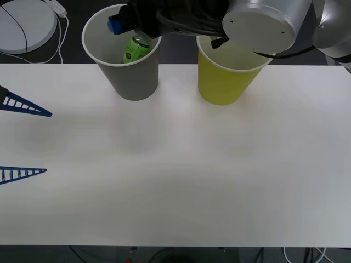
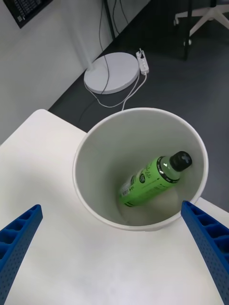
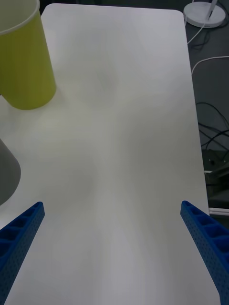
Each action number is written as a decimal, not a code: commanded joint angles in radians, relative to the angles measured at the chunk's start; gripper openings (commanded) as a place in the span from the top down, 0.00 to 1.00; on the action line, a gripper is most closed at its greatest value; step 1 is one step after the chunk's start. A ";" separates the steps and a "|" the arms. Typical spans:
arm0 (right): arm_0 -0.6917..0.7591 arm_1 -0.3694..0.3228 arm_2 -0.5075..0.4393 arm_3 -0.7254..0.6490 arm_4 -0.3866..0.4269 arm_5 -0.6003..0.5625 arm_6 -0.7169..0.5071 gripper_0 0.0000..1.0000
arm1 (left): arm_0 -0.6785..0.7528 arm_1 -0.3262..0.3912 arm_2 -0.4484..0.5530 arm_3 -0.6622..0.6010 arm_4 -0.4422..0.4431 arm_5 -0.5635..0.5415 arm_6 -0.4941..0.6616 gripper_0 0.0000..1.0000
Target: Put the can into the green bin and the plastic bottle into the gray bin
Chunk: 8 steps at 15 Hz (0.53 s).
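The plastic bottle (image 2: pixel 153 180) is down inside the gray bin (image 1: pixel 133 82), lying on a slant against the white inner wall with its black cap up near the rim and its base at the bottom. The right gripper (image 2: pixel 114 238) hangs right above the bin's mouth, its 2 blue fingers (image 2: pixel 205 238) spread wide and gripping nothing, so the bottle part of the job looks done. In the front view that right arm reaches across over both bins, and the blue of the right gripper peeks out at the gray bin's far rim. The left gripper (image 1: pixel 24 139) waits high over the table (image 1: pixel 175 181) at its left side, fingers splayed apart and empty too, well clear of both bins. The green bin (image 1: pixel 226 82) stands just beside the gray one; its inside is mostly hidden by the arm, so I cannot tell whether a can is in there. On handling: that bottle looks full of green drink, so expect some weight for its size, a smooth round body that could roll or slip, and walls that give a little under a squeeze. If it ever needed lifting out, the labelled middle across its width is the spot. Both bins look light and tippy, so a nudge on a rim could shift them.
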 commanded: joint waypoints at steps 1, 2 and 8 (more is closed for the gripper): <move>0.034 -0.067 0.018 -0.053 -0.001 -0.081 -0.007 0.00 | 0.000 0.000 0.000 0.000 0.000 0.000 0.000 0.00; 0.048 -0.099 0.032 -0.073 -0.001 -0.141 -0.010 0.00 | 0.000 0.000 0.000 0.000 0.000 0.000 0.000 0.00; 0.143 -0.292 0.070 -0.216 0.016 -0.397 -0.044 0.00 | 0.000 0.000 0.000 0.000 0.000 0.000 0.000 0.00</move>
